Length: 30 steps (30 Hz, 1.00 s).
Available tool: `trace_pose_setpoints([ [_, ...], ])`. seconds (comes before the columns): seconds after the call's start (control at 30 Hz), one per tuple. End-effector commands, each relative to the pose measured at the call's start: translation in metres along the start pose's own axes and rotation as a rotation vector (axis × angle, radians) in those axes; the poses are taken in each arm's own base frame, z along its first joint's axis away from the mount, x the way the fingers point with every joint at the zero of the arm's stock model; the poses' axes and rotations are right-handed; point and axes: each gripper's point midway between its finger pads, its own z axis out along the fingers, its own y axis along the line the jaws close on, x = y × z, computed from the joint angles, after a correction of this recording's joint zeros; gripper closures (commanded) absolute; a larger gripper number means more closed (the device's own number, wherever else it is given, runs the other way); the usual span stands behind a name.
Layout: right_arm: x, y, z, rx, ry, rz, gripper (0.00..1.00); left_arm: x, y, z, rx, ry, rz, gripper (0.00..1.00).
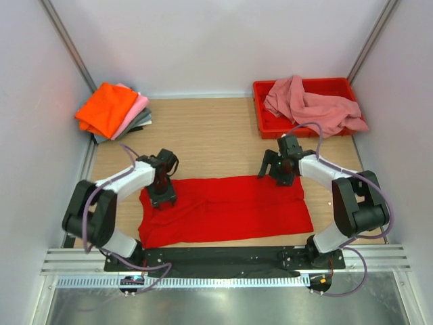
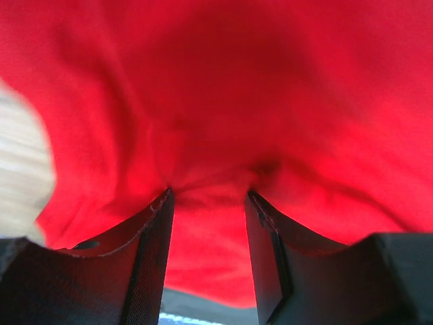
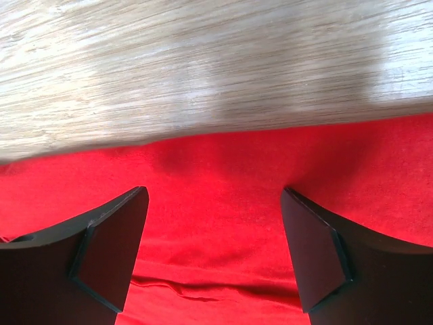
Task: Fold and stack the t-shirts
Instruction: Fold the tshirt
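Note:
A bright red t-shirt [image 1: 230, 206] lies folded into a long band across the near part of the wooden table. My left gripper [image 1: 162, 196] presses down on its left end. In the left wrist view the left gripper [image 2: 208, 193] has its jaws partly apart, with the red cloth [image 2: 284, 101] puckered between the tips. My right gripper [image 1: 284, 177] is at the shirt's far right corner. In the right wrist view the right gripper [image 3: 213, 193] is wide open, just above the cloth's far edge [image 3: 223, 162]. A dusty pink shirt [image 1: 314, 105] lies crumpled in the tray.
A folded stack with orange on top, then light pink and grey [image 1: 111, 108], sits at the back left. A rigid red plastic tray [image 1: 260, 122] stands at the back right. Bare wooden table [image 1: 203, 135] lies between them. White walls close in the sides.

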Motion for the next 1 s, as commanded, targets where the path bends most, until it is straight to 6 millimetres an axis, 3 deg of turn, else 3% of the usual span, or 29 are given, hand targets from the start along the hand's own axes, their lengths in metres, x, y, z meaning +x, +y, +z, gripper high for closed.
trace_pose_setpoints([
  [0.0,0.016,-0.016,0.011,0.056,0.025,-0.023,0.14,-0.016,-0.016,0.025,0.0,-0.032,-0.019,0.52],
  [0.07,0.028,-0.013,0.011,0.048,0.041,-0.015,0.14,-0.021,-0.022,0.04,-0.032,-0.011,-0.003,0.52],
  [0.13,0.048,-0.008,0.011,0.033,0.064,-0.037,0.14,-0.038,-0.038,0.048,-0.046,-0.008,0.019,0.52],
  [0.17,0.06,-0.009,0.013,0.029,0.082,-0.025,0.14,-0.057,-0.054,0.046,-0.024,-0.033,0.025,0.52],
  [0.2,0.067,-0.007,0.013,0.025,0.089,-0.029,0.14,-0.052,-0.048,0.056,-0.064,-0.005,0.03,0.51],
  [0.23,0.075,-0.004,0.013,0.007,0.105,-0.026,0.14,-0.075,-0.065,0.049,-0.045,-0.04,0.028,0.51],
  [0.27,0.085,0.0,0.012,-0.005,0.118,-0.034,0.13,-0.079,-0.063,0.066,-0.086,-0.004,0.023,0.51],
  [0.33,0.101,0.001,0.016,-0.023,0.143,0.002,0.13,-0.116,-0.088,0.059,-0.056,-0.039,0.006,0.52],
  [0.37,0.11,0.004,0.017,-0.027,0.164,-0.005,0.12,-0.13,-0.094,0.068,-0.072,-0.035,-0.003,0.52],
  [0.43,0.119,0.009,0.018,-0.029,0.188,0.02,0.12,-0.151,-0.108,0.066,-0.079,-0.032,0.013,0.52],
  [0.47,0.124,0.015,0.017,-0.049,0.204,0.025,0.11,-0.203,-0.15,0.03,0.03,-0.148,-0.006,0.51],
  [0.5,0.129,0.028,0.013,-0.076,0.211,0.022,0.11,-0.198,-0.151,0.059,-0.035,-0.063,0.02,0.51],
  [0.53,0.131,0.038,0.01,-0.094,0.215,0.017,0.11,-0.222,-0.174,0.047,0.021,-0.107,0.046,0.5],
  [0.57,0.132,0.052,0.005,-0.127,0.219,0.004,0.11,-0.268,-0.215,0.007,0.174,-0.244,0.036,0.49],
  [0.6,0.136,0.084,-0.008,-0.186,0.223,-0.056,0.11,-0.265,-0.238,0.031,0.254,-0.195,0.063,0.44],
  [0.63,0.137,0.103,-0.017,-0.226,0.227,-0.098,0.11,-0.277,-0.262,0.023,0.367,-0.234,0.073,0.42],
  [0.67,0.142,0.124,-0.029,-0.271,0.236,-0.159,0.09,-0.272,-0.273,0.036,0.425,-0.201,0.094,0.41],
  [0.7,0.147,0.157,-0.052,-0.326,0.259,-0.236,0.08,-0.274,-0.29,0.004,0.551,-0.22,0.119,0.38],
  [0.73,0.15,0.17,-0.065,-0.352,0.261,-0.297,0.08,-0.292,-0.31,-0.014,0.659,-0.319,0.133,0.37],
  [0.8,0.149,0.2,-0.099,-0.436,0.265,-0.369,0.05,-0.287,-0.314,-0.025,0.718,-0.337,0.184,0.33],
  [0.83,0.149,0.207,-0.114,-0.461,0.255,-0.391,0.05,-0.288,-0.321,-0.057,0.78,-0.373,0.226,0.31],
  [0.87,0.144,0.21,-0.124,-0.477,0.237,-0.408,0.03,-0.283,-0.326,-0.077,0.806,-0.393,0.263,0.3],
  [0.9,0.139,0.217,-0.139,-0.501,0.222,-0.417,0.03,-0.283,-0.329,-0.101,0.843,-0.431,0.319,0.21],
  [0.93,0.134,0.221,-0.151,-0.531,0.198,-0.428,0.02,-0.28,-0.326,-0.138,0.876,-0.471,0.344,0.17],
  [0.97,0.129,0.223,-0.157,-0.537,0.175,-0.457,0.01,-0.277,-0.326,-0.16,0.899,-0.497,0.363,0.14],
])
